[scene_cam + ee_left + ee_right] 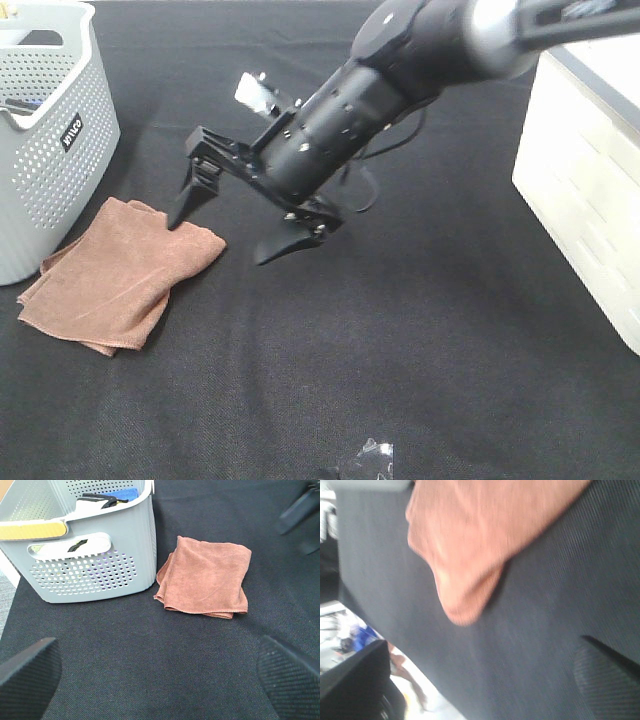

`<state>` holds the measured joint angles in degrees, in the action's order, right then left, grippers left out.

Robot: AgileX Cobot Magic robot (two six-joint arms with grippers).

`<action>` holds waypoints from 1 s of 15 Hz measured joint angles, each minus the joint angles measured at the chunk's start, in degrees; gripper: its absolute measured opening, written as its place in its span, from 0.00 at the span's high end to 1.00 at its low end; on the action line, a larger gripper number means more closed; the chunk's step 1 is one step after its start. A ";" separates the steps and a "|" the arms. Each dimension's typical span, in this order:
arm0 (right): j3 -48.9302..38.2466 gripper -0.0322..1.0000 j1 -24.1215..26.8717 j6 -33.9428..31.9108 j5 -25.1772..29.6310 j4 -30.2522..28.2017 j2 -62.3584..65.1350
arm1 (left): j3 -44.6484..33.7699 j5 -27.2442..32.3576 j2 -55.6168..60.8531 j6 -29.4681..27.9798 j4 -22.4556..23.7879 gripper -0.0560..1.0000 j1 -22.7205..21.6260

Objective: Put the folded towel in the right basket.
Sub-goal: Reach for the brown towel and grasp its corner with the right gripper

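The folded brown towel (120, 275) lies flat on the black cloth at the left, beside a grey basket. It also shows in the left wrist view (207, 575) and, blurred, in the right wrist view (470, 540). My right gripper (236, 226) reaches across the middle and hangs open just above the towel's right corner, one finger (186, 205) over the towel, the other (290, 245) beside it. It is empty (480, 680). My left gripper (160, 685) is open and empty, back from the towel. The right basket (590, 180) is cream and stands at the right edge.
A grey perforated basket (50, 130) with things inside stands at the far left, touching the towel's edge; it also shows in the left wrist view (90, 555). A small shiny object (367, 460) sits at the front edge. The black cloth (430, 330) covers the table.
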<state>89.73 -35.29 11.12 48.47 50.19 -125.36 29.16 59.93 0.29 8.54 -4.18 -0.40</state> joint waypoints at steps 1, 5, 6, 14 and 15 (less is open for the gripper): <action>2.23 0.04 0.00 0.00 -0.23 2.01 -2.52 | 0.00 0.00 0.00 0.00 0.00 0.01 0.00; 11.17 0.04 0.00 0.46 -1.55 6.07 -12.38 | 0.00 0.00 0.00 0.00 0.00 0.01 0.00; 12.09 0.04 0.00 0.46 -2.01 6.13 -14.32 | 0.00 0.00 0.00 0.00 0.00 0.01 0.00; 13.41 0.05 -2.69 5.44 -9.00 15.24 -18.33 | 0.00 0.00 0.00 0.00 0.00 0.01 0.00; 13.46 0.05 -3.55 6.88 -10.66 17.93 -18.79 | 0.00 0.00 0.00 0.00 0.00 0.01 0.00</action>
<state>103.19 -38.85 17.99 37.82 68.12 -144.16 29.16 59.93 0.29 8.54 -4.18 -0.40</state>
